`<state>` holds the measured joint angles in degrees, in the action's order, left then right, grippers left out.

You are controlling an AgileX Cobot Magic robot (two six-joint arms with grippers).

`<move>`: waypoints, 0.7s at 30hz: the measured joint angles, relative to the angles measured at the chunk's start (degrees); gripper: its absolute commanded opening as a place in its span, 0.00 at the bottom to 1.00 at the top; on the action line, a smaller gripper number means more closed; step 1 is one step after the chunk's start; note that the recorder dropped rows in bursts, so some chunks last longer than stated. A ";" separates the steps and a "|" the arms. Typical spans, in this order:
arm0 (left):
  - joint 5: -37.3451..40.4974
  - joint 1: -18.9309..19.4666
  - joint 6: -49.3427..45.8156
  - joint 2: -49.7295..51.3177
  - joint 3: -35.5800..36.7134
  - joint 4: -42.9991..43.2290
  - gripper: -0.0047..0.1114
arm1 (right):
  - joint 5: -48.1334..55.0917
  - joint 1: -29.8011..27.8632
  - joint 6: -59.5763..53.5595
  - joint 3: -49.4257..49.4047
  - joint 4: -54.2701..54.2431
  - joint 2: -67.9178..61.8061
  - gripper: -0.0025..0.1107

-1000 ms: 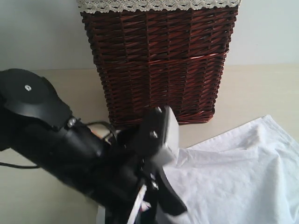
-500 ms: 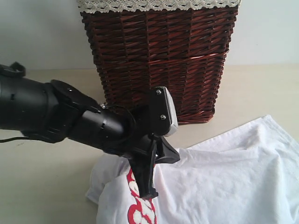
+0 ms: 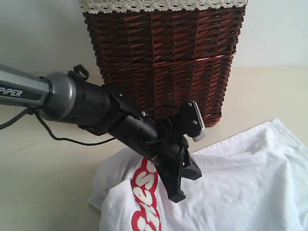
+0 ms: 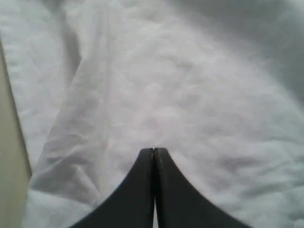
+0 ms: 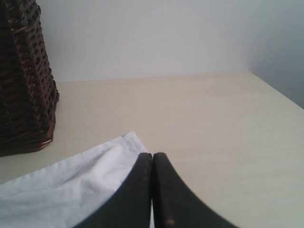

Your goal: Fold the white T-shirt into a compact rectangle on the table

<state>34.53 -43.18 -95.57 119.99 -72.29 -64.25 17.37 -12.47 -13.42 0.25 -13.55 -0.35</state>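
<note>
The step in hand, as I judge it, is getting a first hold on the white T-shirt so a fold can begin. It lies rumpled rather than flat on the counter, just in front of the wicker basket; it spreads toward the right of the exterior view, with its red lettering showing at the left part.

To do this well I should take the cloth at an edge or seam, not in the middle of the panel, so one layer comes up cleanly; I should lift low and carry it across so hem meets hem; the wrinkles want smoothing first, or the rectangle will come out lumpy; my left arm reaches in close beside the basket, so I must keep the swing clear of it.

My left jaws are clenched tip to tip, poised over the white cloth just right of the lettering; the wrist view shows no fabric between the tips; whether a thin fold is nipped, or whether the tips even touch the shirt, I cannot tell.

My right jaws are likewise clenched and hold nothing I can see; they hang over a hemmed corner of the shirt, with bare counter beyond.
</note>
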 measured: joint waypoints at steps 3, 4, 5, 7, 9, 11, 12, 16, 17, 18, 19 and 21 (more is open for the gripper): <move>1.99 -0.86 8.07 1.72 -4.45 7.72 0.04 | 0.00 0.00 0.00 0.00 0.00 0.00 0.02; 2.55 -1.11 10.31 2.25 -5.71 9.52 0.04 | 0.00 0.00 0.00 0.00 0.00 0.00 0.02; 3.34 -1.48 12.87 2.98 -7.19 11.55 0.04 | 0.00 0.00 0.00 0.00 0.00 0.00 0.02; 5.24 -2.37 17.18 4.53 -9.47 15.10 0.04 | 0.00 0.00 0.00 0.00 0.00 0.00 0.02; 7.58 -3.69 21.41 6.10 -11.61 18.53 0.04 | 0.00 0.00 0.00 0.00 0.00 0.00 0.02; 9.10 -5.04 24.95 7.40 -13.42 21.60 0.04 | 0.00 0.00 0.00 0.00 0.00 0.00 0.02; 9.57 -5.94 26.74 8.13 -14.20 23.29 0.04 | 0.00 0.00 0.00 0.00 0.00 0.00 0.02; 10.31 -8.56 31.38 9.60 -16.77 29.82 0.04 | 0.00 0.00 0.00 0.00 0.00 0.00 0.02; 10.31 -8.99 31.96 9.70 -17.24 30.98 0.04 | 0.00 0.00 0.00 0.00 0.00 0.00 0.02; 10.31 -9.48 32.38 9.88 -17.79 32.52 0.04 | 0.00 0.00 0.00 0.00 0.00 0.00 0.02; 10.31 -9.87 32.76 10.13 -18.30 33.97 0.04 | 0.00 0.00 0.00 0.00 0.00 0.00 0.02; 10.43 -10.87 33.49 10.42 -19.40 36.94 0.04 | 0.00 0.00 0.00 0.00 0.00 0.00 0.02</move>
<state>44.96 -54.04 -62.07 130.40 -91.69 -27.32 17.37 -12.47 -13.42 0.25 -13.55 -0.35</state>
